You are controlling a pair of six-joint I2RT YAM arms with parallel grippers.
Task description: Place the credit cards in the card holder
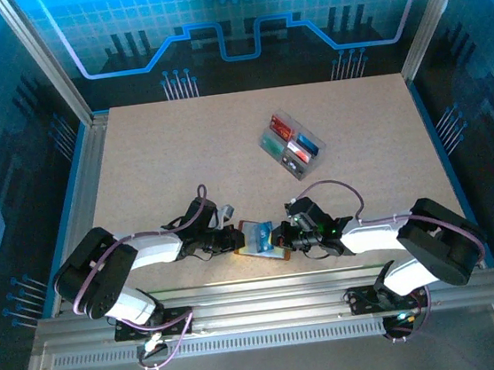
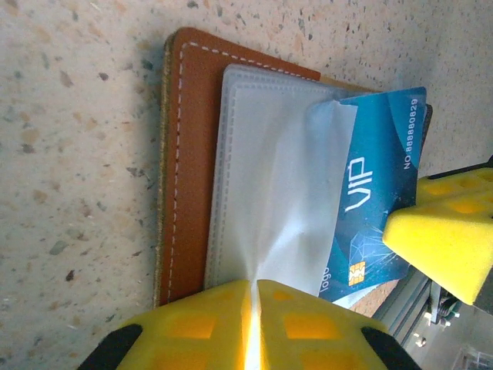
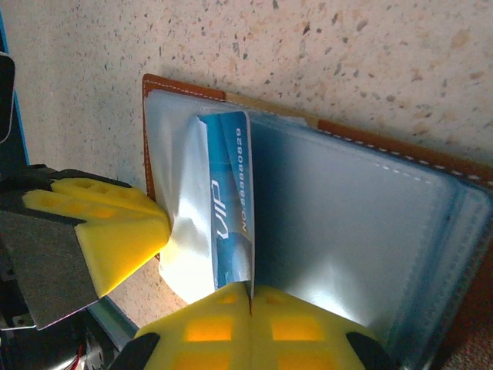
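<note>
Left fingers (image 2: 200, 324): closed at the bottom of the left wrist view, pinching a flap of the clear sleeve (image 2: 269, 200) and lifting it off the wallet (image 2: 185, 154).
Right fingers (image 3: 208, 327): shut on the near edge of the blue card (image 3: 231, 208), holding it on edge at the sleeve's mouth.
Blue card: one side is tucked under the lifted flap and most of its printed face is bare. Whether it sits inside a pocket I cannot tell.
Wallet: lies open on the tabletop (image 1: 164, 159), leather side down, near the front edge between the two arms.
Tray (image 1: 296, 175): stands right of centre, well apart from the wallet.
Cards (image 1: 282, 128): red, teal, blue and a pale one lie in the tray's compartments.
Done: one card is at the wallet and seems partly entered, as far as I can judge.
Left: seating this card fully, then fetching the cards in the tray one by one.
Stage: early, by my reading, with most of the job to come.
</note>
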